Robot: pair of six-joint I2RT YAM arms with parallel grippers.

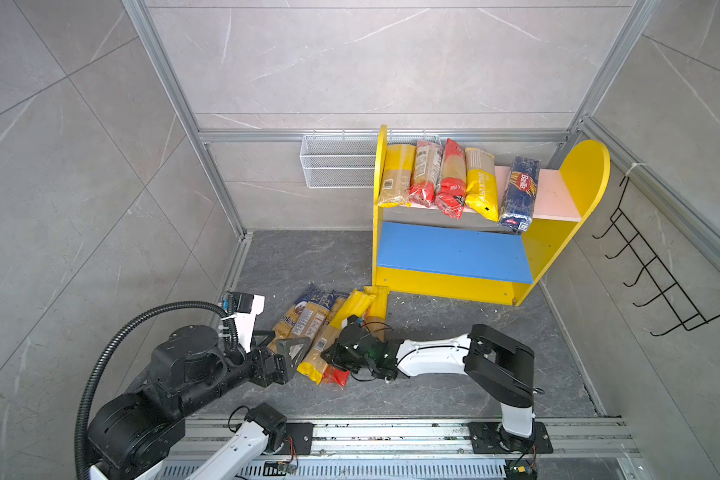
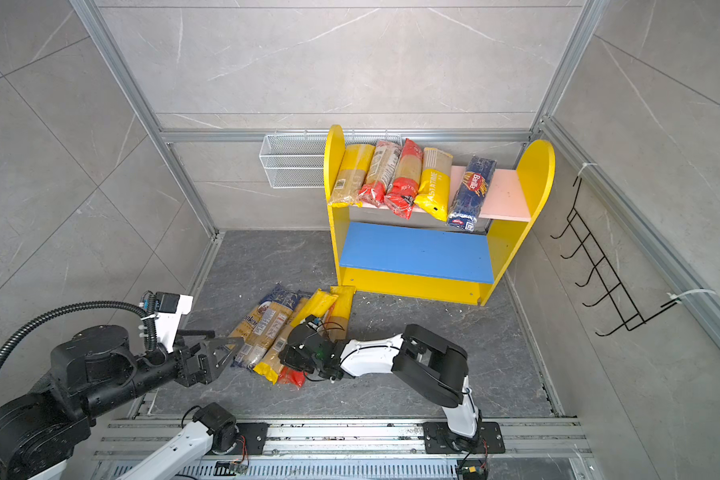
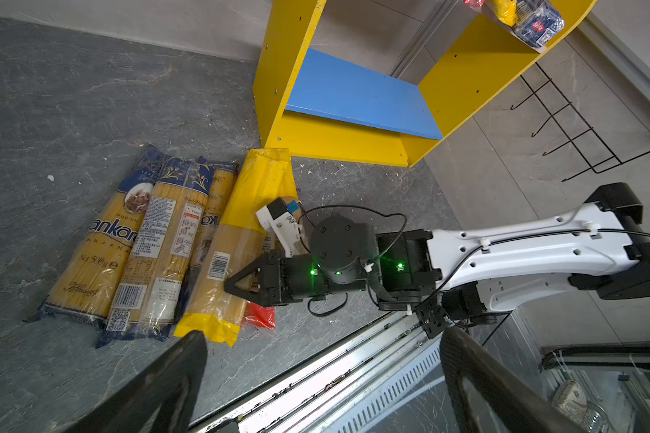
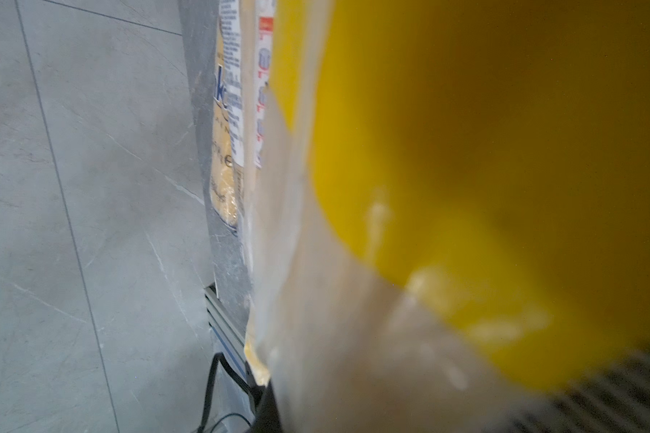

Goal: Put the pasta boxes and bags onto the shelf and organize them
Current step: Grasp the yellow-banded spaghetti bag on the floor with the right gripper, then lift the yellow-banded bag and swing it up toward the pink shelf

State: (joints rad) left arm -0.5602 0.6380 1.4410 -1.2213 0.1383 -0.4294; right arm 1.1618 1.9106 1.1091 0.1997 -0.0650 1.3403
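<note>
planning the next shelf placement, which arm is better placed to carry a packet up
Right. The right gripper is shut on the yellow packet, and the shelf stands nearer that arm. The left gripper hangs open, holding nothing.

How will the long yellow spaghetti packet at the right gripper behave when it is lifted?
Probably stiff: the yellow packet is full of straight strands. The right gripper is shut on it nearer one end, so the far end may dip. Its glossy film might slip.
</note>
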